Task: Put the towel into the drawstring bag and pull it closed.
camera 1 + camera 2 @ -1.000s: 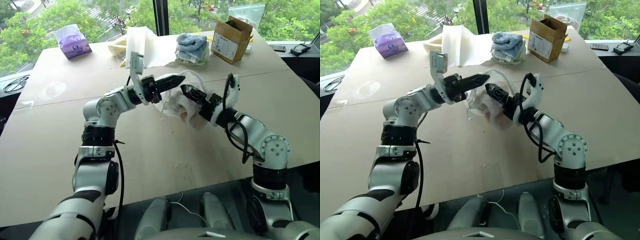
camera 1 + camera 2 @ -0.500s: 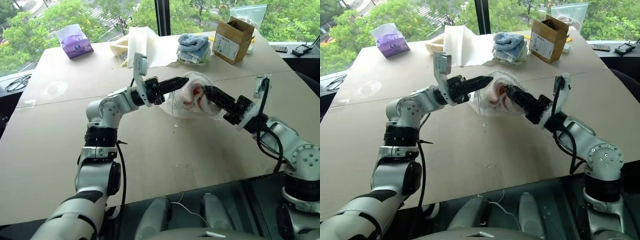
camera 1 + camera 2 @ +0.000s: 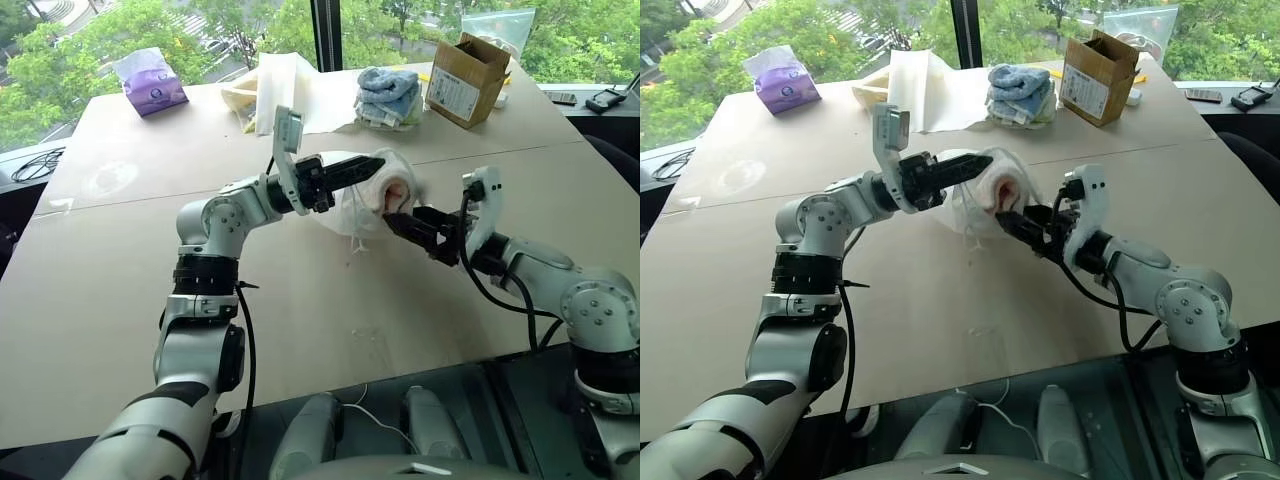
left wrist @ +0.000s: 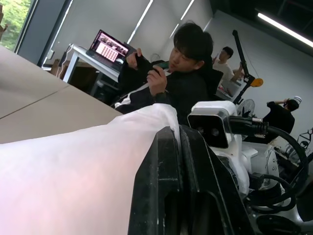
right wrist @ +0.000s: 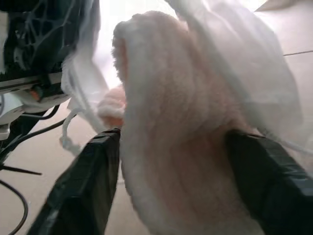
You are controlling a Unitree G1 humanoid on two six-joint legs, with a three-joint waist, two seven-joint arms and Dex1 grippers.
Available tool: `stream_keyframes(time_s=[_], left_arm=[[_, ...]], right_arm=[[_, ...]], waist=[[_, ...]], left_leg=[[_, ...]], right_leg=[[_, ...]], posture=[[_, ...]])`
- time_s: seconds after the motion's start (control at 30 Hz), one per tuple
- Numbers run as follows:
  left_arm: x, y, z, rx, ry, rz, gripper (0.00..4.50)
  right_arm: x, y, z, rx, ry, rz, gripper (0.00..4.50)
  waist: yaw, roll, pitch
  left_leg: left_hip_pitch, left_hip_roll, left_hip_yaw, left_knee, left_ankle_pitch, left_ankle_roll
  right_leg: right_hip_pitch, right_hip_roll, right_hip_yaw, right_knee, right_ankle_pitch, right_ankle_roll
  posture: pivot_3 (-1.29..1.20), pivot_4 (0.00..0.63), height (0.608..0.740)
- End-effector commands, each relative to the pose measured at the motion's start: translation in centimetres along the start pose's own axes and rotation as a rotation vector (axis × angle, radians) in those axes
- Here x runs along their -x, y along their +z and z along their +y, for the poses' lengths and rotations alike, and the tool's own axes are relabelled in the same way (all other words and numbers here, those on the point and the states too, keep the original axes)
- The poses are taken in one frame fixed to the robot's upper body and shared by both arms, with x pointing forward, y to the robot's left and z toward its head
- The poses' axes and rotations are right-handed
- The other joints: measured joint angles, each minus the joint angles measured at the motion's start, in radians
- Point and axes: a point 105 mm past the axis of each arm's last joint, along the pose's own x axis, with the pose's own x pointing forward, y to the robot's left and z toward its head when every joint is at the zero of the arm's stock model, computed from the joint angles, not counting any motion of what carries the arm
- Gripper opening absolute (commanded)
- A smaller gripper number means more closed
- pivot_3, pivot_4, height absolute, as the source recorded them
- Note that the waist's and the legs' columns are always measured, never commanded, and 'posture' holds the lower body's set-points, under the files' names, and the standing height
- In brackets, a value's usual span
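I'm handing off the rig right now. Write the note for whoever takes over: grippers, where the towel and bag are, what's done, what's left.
Left gripper: shut on the rim of the bag, holding it up above the table.
Right gripper: fingers either side of the towel at the bag's mouth; whether it grips, I cannot tell.
Towel: partly inside the bag, its near end sticking out toward the right gripper.
Done: bag lifted and held open, towel started in.
Left: push the towel fully in, let go of it, then pull the cords to close the bag.
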Motion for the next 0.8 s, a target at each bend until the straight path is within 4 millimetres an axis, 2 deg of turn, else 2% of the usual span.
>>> stream_keyframes(time_s=[0.03, 0.17, 0.3, 0.43, 0.57, 0.73, 0.77, 0.8], left_arm=[[-0.1, 1.0, -1.2, -0.044, -0.043, -0.018, 0.0], [0.0, 1.0, -1.2, -0.044, -0.044, -0.016, 0.0], [-0.2, 0.8, -1.4, -0.035, -0.062, -0.012, 0.0], [-1.2, 0.0, -2.0, -0.017, -0.108, 0.003, 0.0], [-2.1, -0.3, -2.5, -0.013, -0.147, 0.002, 0.0], [-2.0, -0.3, -2.4, -0.016, -0.141, -0.005, 0.0], [-1.8, -0.3, -2.2, -0.018, -0.133, -0.005, 0.0], [-1.7, -0.2, -2.1, -0.02, -0.127, -0.005, 0.0]], right_arm=[[-0.3, 1.3, 0.4, 0.03, 0.011, -0.052, 1.87], [-0.8, 1.8, 0.1, 0.01, -0.003, -0.078, 0.03], [-2.1, 2.4, 0.8, 0.023, 0.017, -0.082, 0.03], [-4.6, 1.5, -0.6, 0.095, -0.062, -0.002, 0.03], [-6.8, 1.9, -0.4, 0.063, -0.042, -0.013, 0.03], [-7.3, 1.9, -1.0, 0.099, -0.048, -0.035, 0.03], [-7.0, 2.4, -0.9, 0.092, -0.042, -0.07, 0.67], [-6.7, 2.8, -0.9, 0.088, -0.039, -0.095, 0.85]], waist=[[0.003, 0.0, 0.0], [0.01, 0.0, 0.0], [0.01, 0.0, 0.0], [0.011, 0.0, 0.0], [0.011, 0.0, 0.0], [0.009, 0.0, 0.0], [0.009, 0.0, 0.0], [0.008, 0.0, 0.0]], left_leg=[[0.0, 0.0, 0.0, 0.0, 0.0, 0.0], [0.0, 0.0, 0.0, 0.0, 0.0, 0.0], [0.0, 0.0, 0.0, 0.0, 0.0, 0.0], [0.0, 0.0, 0.0, 0.0, 0.0, 0.0], [0.0, 0.0, 0.0, 0.0, 0.0, 0.0], [-0.001, 0.0, 0.0, 0.0, 0.0, 0.0], [-0.001, 0.0, 0.0, 0.0, 0.0, 0.0], [-0.001, 0.0, 0.0, 0.0, 0.0, 0.0]], right_leg=[[0.0, 0.0, 0.0, 0.0, 0.0, 0.0], [0.0, 0.0, 0.0, 0.0, 0.0, 0.0], [0.0, 0.0, 0.0, 0.0, 0.0, 0.0], [0.0, 0.0, 0.0, 0.0, 0.0, 0.0], [0.0, 0.0, 0.0, -0.001, 0.0, 0.0], [-0.001, 0.0, -0.001, -0.001, 0.0, 0.0], [-0.001, 0.0, -0.001, -0.001, 0.0, 0.0], [-0.001, 0.0, 0.0, -0.001, 0.0, 0.0]], posture=[[0.0, 0.15, 0.74], [0.0, 0.15, 0.74], [0.0, 0.15, 0.74], [0.0, 0.15, 0.74], [0.0, 0.15, 0.74], [0.0, 0.15, 0.74], [0.0, 0.15, 0.74], [0.0, 0.15, 0.74]])
